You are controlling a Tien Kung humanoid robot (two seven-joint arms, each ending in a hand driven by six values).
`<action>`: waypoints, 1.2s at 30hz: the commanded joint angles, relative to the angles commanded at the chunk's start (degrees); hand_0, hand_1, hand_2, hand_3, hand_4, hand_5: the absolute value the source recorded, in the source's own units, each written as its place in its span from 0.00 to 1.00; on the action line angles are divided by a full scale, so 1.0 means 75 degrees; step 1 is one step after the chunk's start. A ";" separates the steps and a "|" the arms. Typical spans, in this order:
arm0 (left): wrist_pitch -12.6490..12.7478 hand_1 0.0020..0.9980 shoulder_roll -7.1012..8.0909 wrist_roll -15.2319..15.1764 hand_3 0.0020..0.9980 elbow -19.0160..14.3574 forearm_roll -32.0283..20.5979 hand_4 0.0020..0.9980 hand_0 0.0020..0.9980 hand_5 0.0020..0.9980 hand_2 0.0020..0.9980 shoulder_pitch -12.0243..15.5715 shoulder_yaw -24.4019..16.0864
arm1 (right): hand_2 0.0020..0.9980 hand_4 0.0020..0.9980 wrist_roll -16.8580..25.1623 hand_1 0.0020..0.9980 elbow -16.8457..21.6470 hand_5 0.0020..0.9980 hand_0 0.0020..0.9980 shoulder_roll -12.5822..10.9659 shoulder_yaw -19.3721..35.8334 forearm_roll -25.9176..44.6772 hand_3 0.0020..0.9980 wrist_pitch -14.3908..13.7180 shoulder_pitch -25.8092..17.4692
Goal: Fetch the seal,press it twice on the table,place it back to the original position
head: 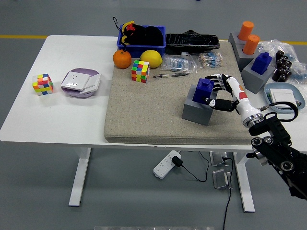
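A blue seal [203,89] stands in a grey block holder [197,110] on the right part of the beige mat [144,110]. My right hand [214,92] comes in from the lower right. Its fingers [217,82] curl against the seal's far right side and the thumb presses its near side, so the hand is closed on the seal. The seal still sits in the holder, tilted slightly. My left arm is out of view.
A second blue seal [262,62] and two orange seals [249,37] stand in grey holders at the back right. A Rubik's cube [140,71], pen [171,74], orange [122,59], lemon [151,58] and blue bin [141,38] sit at the mat's back. A purple-white box [80,82] lies left.
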 joint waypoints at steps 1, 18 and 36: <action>0.0000 0.69 0.0000 0.0001 0.72 0.0000 -0.0001 0.65 0.72 0.22 0.68 0.0001 0.0002 | 0.48 0.77 0.0012 0.48 0.0002 0.00 0.59 0.0003 -0.0015 0.0011 0.53 -0.0021 -0.0002; 0.0000 0.69 0.0006 -0.0002 0.72 0.0005 -0.0006 0.65 0.72 0.22 0.68 0.0011 -0.0030 | 0.41 0.72 -0.0048 0.40 0.1014 0.00 0.55 -0.0182 0.0740 -0.0314 0.44 -0.0147 -0.0271; 0.0003 0.70 -0.0024 -0.0002 0.72 0.0028 0.0018 0.65 0.72 0.22 0.68 0.0056 -0.0094 | 0.41 0.70 -0.0057 0.41 0.1410 0.00 0.55 -0.0913 0.2748 -0.0603 0.44 -0.0109 -0.1643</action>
